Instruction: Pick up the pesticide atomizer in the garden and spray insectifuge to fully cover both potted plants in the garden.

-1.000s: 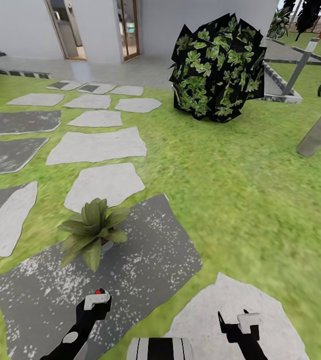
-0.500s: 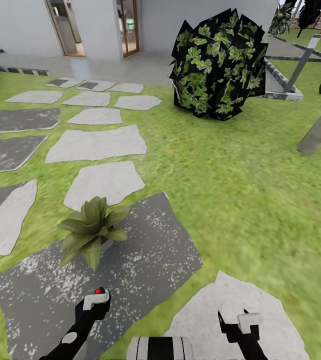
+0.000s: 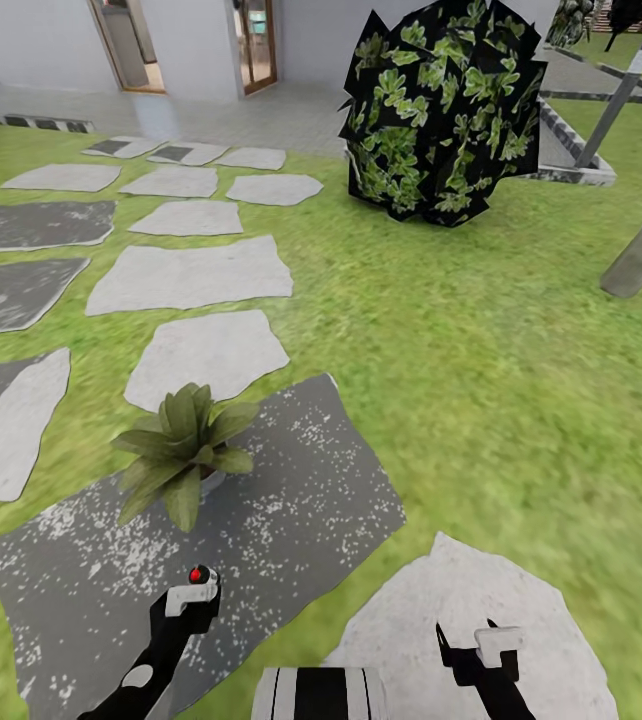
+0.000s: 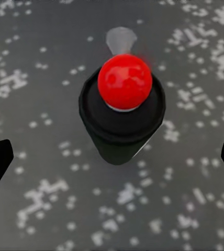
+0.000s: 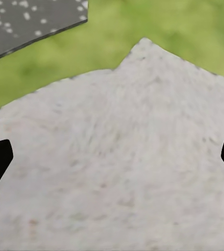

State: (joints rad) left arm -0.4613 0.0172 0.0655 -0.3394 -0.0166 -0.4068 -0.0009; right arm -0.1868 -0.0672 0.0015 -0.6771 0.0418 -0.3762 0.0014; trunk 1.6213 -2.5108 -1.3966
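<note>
My left jaws (image 3: 193, 597) are open above the pesticide atomizer (image 4: 121, 107), red dot up, nozzle aimed ahead at the potted plant (image 3: 183, 450) just beyond on the dark stepping stone (image 3: 291, 500). My right jaws (image 3: 471, 640) hang open over a pale stone (image 5: 117, 157), farther from it.

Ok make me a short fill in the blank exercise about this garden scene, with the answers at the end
1. The potted plant stands on a dark speckled ____ stone.
2. The pesticide atomizer below the left pincer has a ____ dot on top.
3. The right pincer hangs over a ____ stone.
4. The big dark bush grows out of the ____.

Missing words: stepping; red; pale; lawn
</note>
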